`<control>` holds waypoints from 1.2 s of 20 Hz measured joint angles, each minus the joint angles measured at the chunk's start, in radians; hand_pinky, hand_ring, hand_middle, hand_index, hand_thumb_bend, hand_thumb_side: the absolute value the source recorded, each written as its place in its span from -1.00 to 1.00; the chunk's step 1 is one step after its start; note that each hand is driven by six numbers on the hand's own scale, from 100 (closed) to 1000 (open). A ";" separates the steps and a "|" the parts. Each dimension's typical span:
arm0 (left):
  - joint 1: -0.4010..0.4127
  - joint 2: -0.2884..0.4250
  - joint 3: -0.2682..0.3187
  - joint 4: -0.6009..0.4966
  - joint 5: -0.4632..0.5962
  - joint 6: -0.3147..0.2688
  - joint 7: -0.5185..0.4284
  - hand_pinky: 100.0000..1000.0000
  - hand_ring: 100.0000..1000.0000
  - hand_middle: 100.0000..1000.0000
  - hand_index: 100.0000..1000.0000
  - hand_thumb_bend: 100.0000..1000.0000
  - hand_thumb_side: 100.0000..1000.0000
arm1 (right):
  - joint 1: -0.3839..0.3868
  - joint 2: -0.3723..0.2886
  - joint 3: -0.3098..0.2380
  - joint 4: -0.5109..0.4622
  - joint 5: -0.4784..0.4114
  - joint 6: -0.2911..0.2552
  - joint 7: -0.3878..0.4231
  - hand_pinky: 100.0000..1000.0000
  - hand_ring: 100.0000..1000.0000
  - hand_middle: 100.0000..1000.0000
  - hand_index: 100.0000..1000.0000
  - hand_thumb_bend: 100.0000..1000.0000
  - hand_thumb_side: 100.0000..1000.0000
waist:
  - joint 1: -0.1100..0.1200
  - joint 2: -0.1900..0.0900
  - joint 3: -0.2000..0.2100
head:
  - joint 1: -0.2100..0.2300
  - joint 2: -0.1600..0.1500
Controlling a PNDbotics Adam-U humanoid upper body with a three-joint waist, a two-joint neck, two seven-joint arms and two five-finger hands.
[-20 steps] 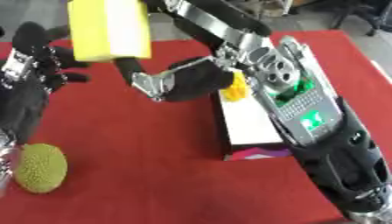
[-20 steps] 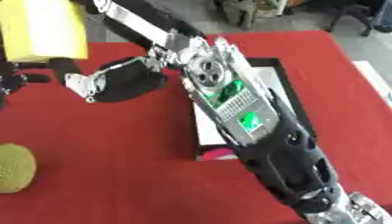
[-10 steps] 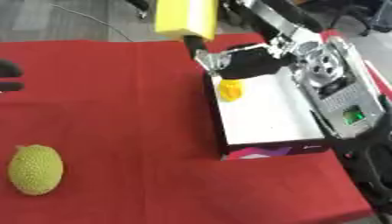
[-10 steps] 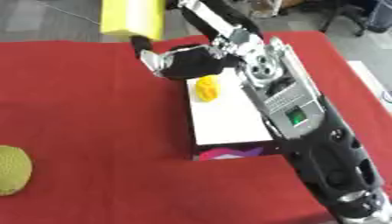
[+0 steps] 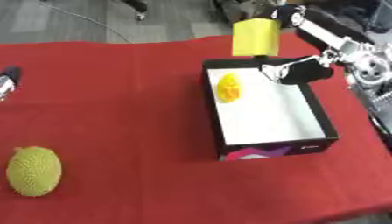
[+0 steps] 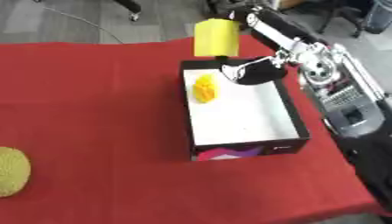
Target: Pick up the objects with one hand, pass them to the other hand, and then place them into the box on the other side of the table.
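Two items sat apart from the shallow black box with a white floor (image 5: 330,127) at the time I checked: a yellow rectangular block (image 5: 256,37) and a bumpy green, oval fruit-shaped object (image 5: 33,170). I saw the right hand (image 5: 295,73) hanging over the box's far end, above its rim, with the block upright above it; I could not tell from either view whether its fingers were curled on the block or merely under it. One small orange-yellow knobbly piece (image 6: 204,88) lay inside the box, near its far left wall. I noted the green object resting on the red tablecloth (image 5: 130,109) near the front left corner, well apart from the box. Only a dark sliver of the left hand (image 5: 8,78) showed at the left edge, its fingers indistinct.
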 measured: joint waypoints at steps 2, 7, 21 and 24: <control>-0.016 0.005 0.000 -0.009 -0.063 0.010 -0.087 0.55 0.47 0.26 0.76 -0.24 -0.33 | 0.002 -0.022 0.002 0.038 0.014 -0.049 0.010 0.74 1.00 -0.06 0.14 -1.00 -0.95 | 0.002 0.000 0.001 | -0.007 0.000; -0.063 0.021 -0.010 -0.013 -0.159 0.022 -0.257 0.61 0.52 0.33 0.79 -0.03 -0.41 | -0.023 -0.054 0.028 0.131 0.057 -0.183 0.051 0.78 1.00 0.16 0.38 -0.66 -0.82 | 0.006 -0.001 0.007 | -0.023 0.000; -0.142 0.031 -0.050 -0.003 -0.313 -0.018 -0.565 0.67 0.59 0.43 0.83 0.18 -0.51 | -0.126 -0.087 0.084 0.353 0.319 -0.481 0.239 1.00 1.00 0.69 0.96 -0.34 -1.00 | 0.004 -0.007 0.016 | -0.032 0.001; -0.143 0.031 -0.056 0.004 -0.335 -0.029 -0.577 0.68 0.61 0.46 0.82 0.19 -0.38 | -0.127 -0.088 0.078 0.351 0.304 -0.478 0.228 1.00 1.00 0.58 0.87 -0.38 -0.78 | 0.005 -0.008 0.016 | -0.018 0.001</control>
